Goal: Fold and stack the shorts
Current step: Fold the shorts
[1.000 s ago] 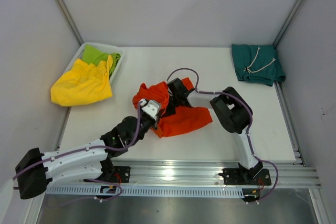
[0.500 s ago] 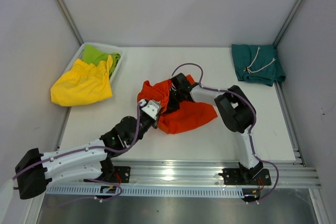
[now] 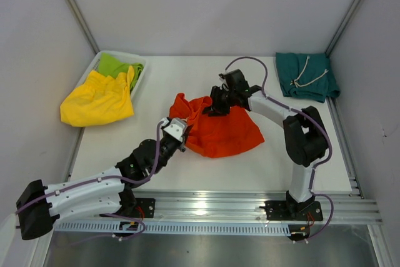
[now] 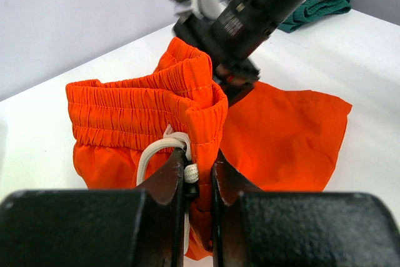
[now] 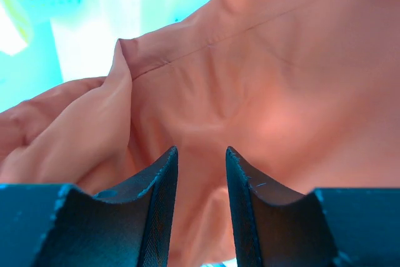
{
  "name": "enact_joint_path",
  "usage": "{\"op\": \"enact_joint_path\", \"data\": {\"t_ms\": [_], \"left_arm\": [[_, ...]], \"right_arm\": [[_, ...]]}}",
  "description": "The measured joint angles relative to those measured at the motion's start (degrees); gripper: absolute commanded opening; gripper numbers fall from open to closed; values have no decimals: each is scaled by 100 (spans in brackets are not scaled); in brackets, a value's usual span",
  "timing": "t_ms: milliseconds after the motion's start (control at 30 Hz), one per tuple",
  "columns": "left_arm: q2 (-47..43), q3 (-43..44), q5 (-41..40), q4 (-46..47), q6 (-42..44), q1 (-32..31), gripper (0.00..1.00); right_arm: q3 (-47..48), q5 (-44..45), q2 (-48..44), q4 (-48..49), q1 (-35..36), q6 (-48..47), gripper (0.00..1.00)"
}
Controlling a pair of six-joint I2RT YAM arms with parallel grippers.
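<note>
The orange shorts (image 3: 222,130) lie crumpled in the middle of the table, one leg spread toward the right. My left gripper (image 3: 177,130) is shut on their elastic waistband (image 4: 206,101) and holds it upright, with the white drawstring (image 4: 156,148) looped beside its fingers. My right gripper (image 3: 215,105) hovers over the shorts' far edge with its jaws apart. Orange cloth (image 5: 281,79) lies behind its fingers and none is pinched between them. The teal shorts (image 3: 306,76) rest folded at the back right corner, white drawstring on top.
A yellow pair (image 3: 97,99) spills out of a white bin (image 3: 94,65) at the back left, with a lime-green pair (image 3: 119,67) inside it. Grey walls close in the table on three sides. A metal rail (image 3: 212,207) runs along the near edge.
My right gripper has opened, let go of the orange cloth and moved back and to the right. The orange shorts now lie spread wider to the right. The left gripper keeps its hold.
</note>
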Motion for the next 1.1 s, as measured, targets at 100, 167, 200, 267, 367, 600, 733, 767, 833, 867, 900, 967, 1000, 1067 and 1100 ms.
{"op": "enact_joint_path", "data": {"t_ms": [100, 167, 200, 267, 367, 600, 733, 767, 833, 867, 900, 967, 1000, 1067, 1100], "left_arm": [[-9, 0, -42, 2, -2, 0, 0], [-9, 0, -57, 2, -2, 0, 0], [-9, 0, -57, 2, -2, 0, 0], [-2, 0, -57, 2, -2, 0, 0], [2, 0, -57, 2, -2, 0, 0], [2, 0, -55, 7, 28, 0, 0], [2, 0, -52, 7, 83, 0, 0], [2, 0, -50, 4, 94, 0, 0], [2, 0, -37, 4, 131, 0, 0], [2, 0, -4, 4, 140, 0, 0], [0, 0, 42, 4, 155, 0, 0], [0, 0, 164, 2, 203, 0, 0], [0, 0, 238, 0, 240, 0, 0], [0, 0, 393, -13, 286, 0, 0], [0, 0, 466, -31, 299, -4, 0]], "right_arm": [[-341, 9, -367, 20, -271, -87, 40], [-675, 22, -610, 9, -522, -170, 40], [-837, 48, -708, -20, -658, -229, 40], [-1119, 120, -852, -74, -903, -341, 40], [-1558, 258, -1049, -146, -1272, -511, 40], [-2326, 356, -1263, -153, -1462, -745, 40], [-2732, 361, -1263, 24, -1366, -745, 39], [-2824, 361, -1263, 76, -1340, -737, 39], [-3023, 297, -1311, 236, -1276, -671, 38], [-3119, 319, -1384, 356, -1222, -643, 38], [-3217, 337, -1447, 468, -1152, -603, 38], [-3425, 339, -1545, 723, -981, -487, 38], [-3512, 341, -1596, 833, -863, -413, 38], [-3641, 398, -1661, 1045, -575, -264, 38], [-3687, 411, -1672, 1139, -415, -177, 38]]}}
